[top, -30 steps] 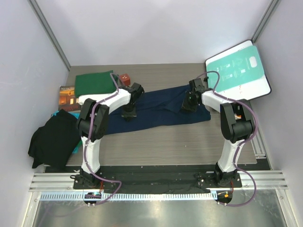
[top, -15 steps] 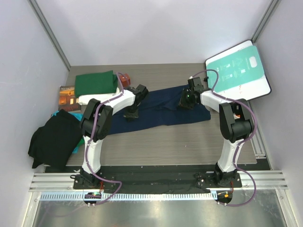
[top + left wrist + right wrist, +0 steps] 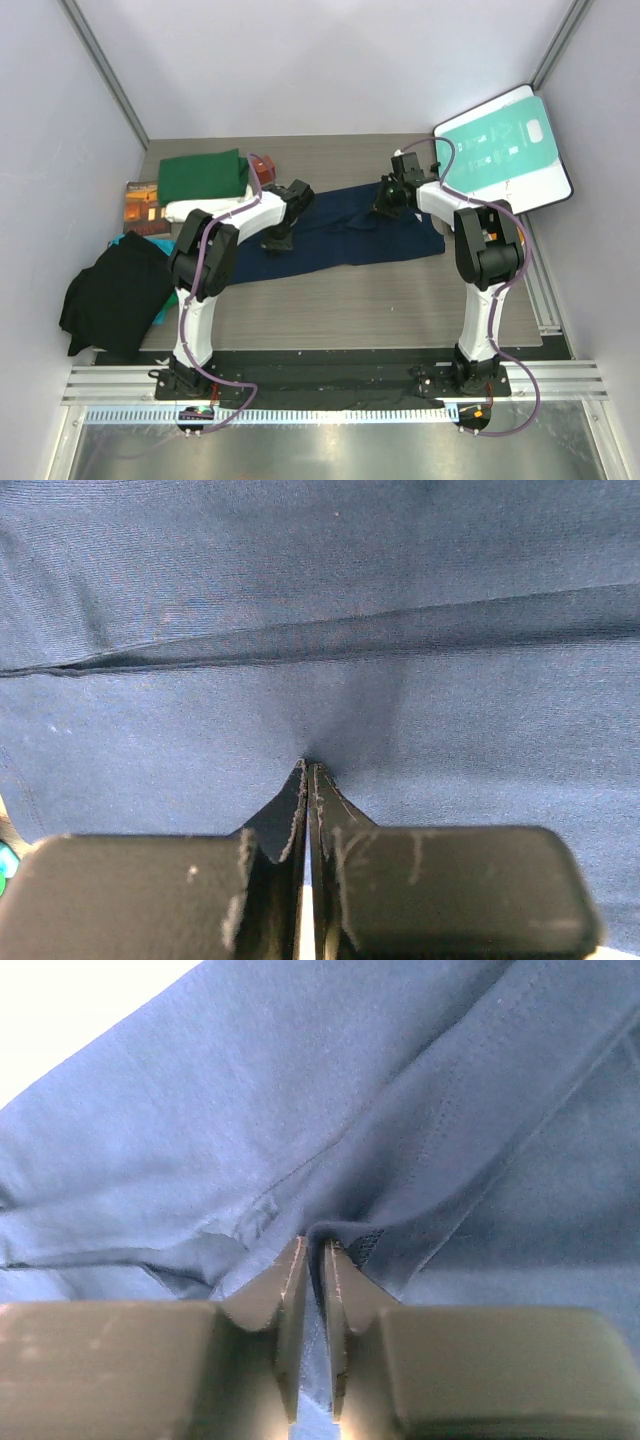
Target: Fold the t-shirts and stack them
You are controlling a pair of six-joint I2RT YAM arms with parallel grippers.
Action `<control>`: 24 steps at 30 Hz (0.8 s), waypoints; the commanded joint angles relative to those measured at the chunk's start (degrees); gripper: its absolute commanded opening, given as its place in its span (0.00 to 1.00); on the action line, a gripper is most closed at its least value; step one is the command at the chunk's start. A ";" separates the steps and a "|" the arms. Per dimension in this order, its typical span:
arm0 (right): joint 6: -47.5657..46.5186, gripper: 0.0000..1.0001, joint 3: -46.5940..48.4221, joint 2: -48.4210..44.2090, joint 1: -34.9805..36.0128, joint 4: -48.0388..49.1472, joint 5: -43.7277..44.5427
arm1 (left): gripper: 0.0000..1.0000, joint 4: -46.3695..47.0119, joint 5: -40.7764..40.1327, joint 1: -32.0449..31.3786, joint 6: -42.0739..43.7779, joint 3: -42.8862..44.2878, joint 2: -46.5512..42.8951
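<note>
The navy blue t-shirt (image 3: 340, 232) lies stretched across the middle of the frame. The left gripper (image 3: 308, 772) is clenched on its cloth at centre-left. The right gripper (image 3: 318, 1240) pinches a raised fold near the shirt's upper edge. Bare table (image 3: 350, 310) lies open below the shirt's lower hem. The folded dark green t-shirt (image 3: 203, 175) sits at upper left.

High overview, wrist close-ups, shared navy shirt (image 3: 340, 232)
</note>
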 commanded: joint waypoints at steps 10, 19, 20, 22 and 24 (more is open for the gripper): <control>0.88 0.01 4.84 -3.82 1.12 0.89 -2.07 | 0.00 2.50 6.58 -0.90 -1.40 -3.71 4.16; 4.22 0.09 17.15 2.33 2.44 -1.31 -6.73 | 0.00 2.85 6.58 -0.90 -1.40 -4.58 4.34; 4.40 0.10 18.64 2.77 2.96 -1.05 -6.65 | 0.00 3.03 6.49 -0.90 -1.22 -4.76 4.25; 4.75 0.12 20.40 4.44 3.41 -0.69 -6.56 | 0.00 3.03 6.49 -0.90 -1.22 -4.85 4.42; 5.54 0.23 23.39 7.33 3.93 -1.22 -7.35 | 0.00 2.94 6.67 -0.90 -1.13 -4.76 4.68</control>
